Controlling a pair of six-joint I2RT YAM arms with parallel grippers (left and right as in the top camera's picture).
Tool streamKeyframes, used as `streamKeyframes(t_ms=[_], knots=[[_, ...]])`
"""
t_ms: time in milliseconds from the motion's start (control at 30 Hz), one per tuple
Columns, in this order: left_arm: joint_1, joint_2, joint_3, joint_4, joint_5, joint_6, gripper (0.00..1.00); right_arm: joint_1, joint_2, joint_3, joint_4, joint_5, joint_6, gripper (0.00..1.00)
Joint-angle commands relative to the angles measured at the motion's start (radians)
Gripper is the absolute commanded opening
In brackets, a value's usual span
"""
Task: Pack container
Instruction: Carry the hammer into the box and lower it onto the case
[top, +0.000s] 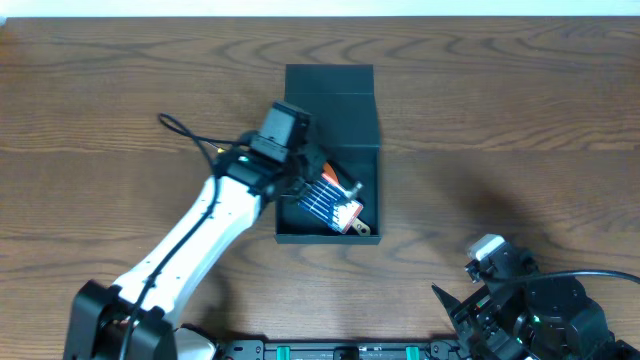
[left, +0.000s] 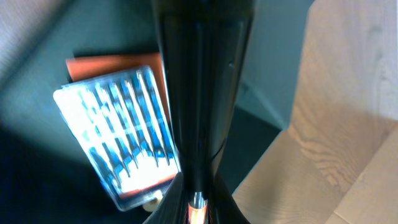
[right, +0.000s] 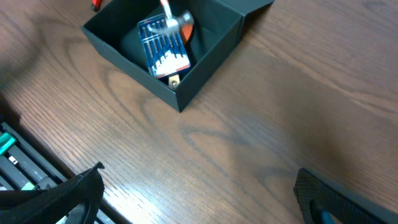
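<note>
Left tool (top: 312, 172), clenched, hangs over the screwdriver pack (top: 328, 205) in the open container (top: 320, 238). Right tool (right: 199, 199) is released.

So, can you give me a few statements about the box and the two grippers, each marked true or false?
1. The lid of the box is open. True.
2. The pack lies outside the box. False: it lies inside the box.
3. The left gripper is over the box. True.
4. The right gripper is shut. False: its fingers stand wide apart, and it is away from the box.
5. The left gripper is shut. True.
</note>
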Motion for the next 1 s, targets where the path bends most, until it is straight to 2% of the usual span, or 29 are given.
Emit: streamKeyframes(t_ms=[0, 333, 667, 967], knots=[[-0.035, 0.043, 0.014, 0.005, -0.009, -0.143, 0.06, -0.008, -0.005, -0.003, 0.0, 0.01, 0.014, 0.99], [-0.075, 0.133, 0.013, 0.005, 0.003, -0.241, 0.06, -0.008, -0.005, -0.003, 0.0, 0.01, 0.014, 0.99], [-0.086, 0.191, 0.013, 0.005, 0.032, -0.242, 0.06, -0.008, -0.005, -0.003, 0.0, 0.01, 0.014, 0.99], [-0.091, 0.209, 0.013, 0.009, 0.112, -0.291, 0.06, -0.008, -0.005, -0.003, 0.0, 0.01, 0.014, 0.99]])
